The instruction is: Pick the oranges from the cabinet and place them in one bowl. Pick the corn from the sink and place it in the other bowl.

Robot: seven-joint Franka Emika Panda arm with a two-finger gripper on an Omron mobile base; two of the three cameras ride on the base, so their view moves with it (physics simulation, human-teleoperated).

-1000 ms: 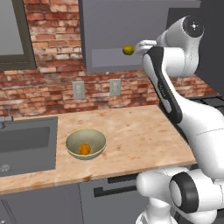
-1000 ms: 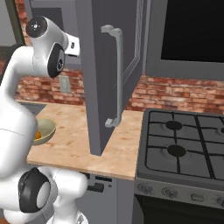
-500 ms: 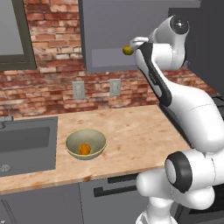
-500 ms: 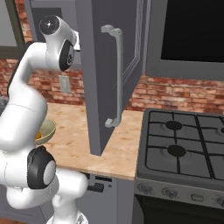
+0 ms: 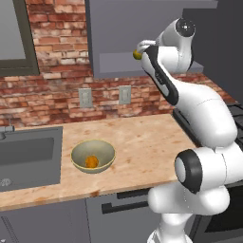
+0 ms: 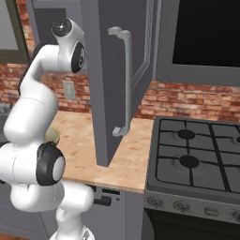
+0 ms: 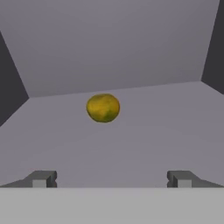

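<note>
You are seeing partial progress: bright orange (image 5: 91,162) sitting in bowl (image 5: 93,155) on counter (image 5: 142,142). Yellow-green orange (image 7: 103,107) lying on cabinet (image 7: 131,48) shelf, not yet picked. Corn step apparently still waiting; sink (image 5: 28,156) showing no cob. Arm reaching high, hand pointing into cabinet. Claw (image 7: 111,178) standing wide apart, gripping nothing, fruit lying ahead between fingertips, untouched.

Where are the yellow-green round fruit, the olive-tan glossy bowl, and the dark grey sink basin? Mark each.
yellow-green round fruit (image 7: 103,107), hand view, middle of its skin.
olive-tan glossy bowl (image 5: 107,152), left base view, right inner wall.
dark grey sink basin (image 5: 28,163), left base view, bare floor.
</note>
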